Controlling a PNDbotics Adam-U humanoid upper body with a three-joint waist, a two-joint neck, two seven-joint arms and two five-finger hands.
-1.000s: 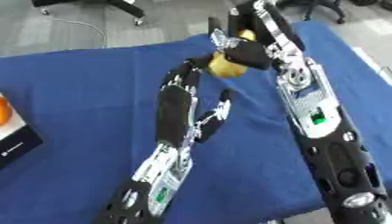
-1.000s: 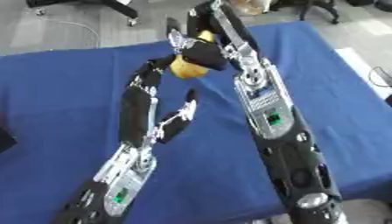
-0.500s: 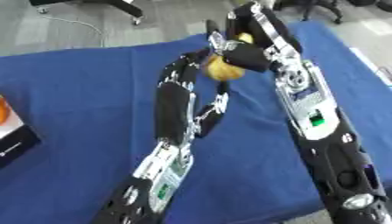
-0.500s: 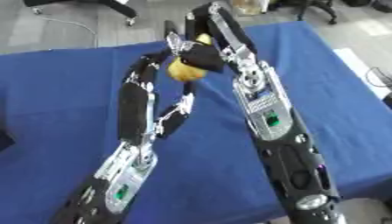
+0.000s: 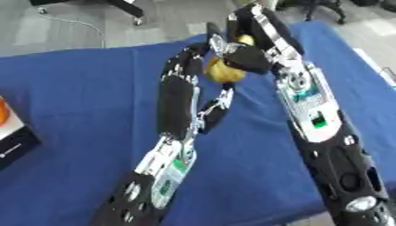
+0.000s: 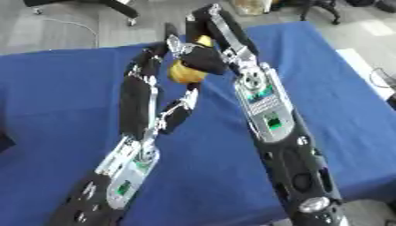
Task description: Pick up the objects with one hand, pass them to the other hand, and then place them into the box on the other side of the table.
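Over mid-table, fruit [image 5: 220,70] is close to left hand [image 5: 203,55]; right hand [image 5: 249,59] still curled on it, left fingers unclear, handover underway.

A deep blue cloth covers the bench [image 5: 70,92]. The fruit [image 5: 222,71] is yellow. Both arms are black with silver and green patches. The box [image 5: 14,140] shows white, black and a round orange object on top.
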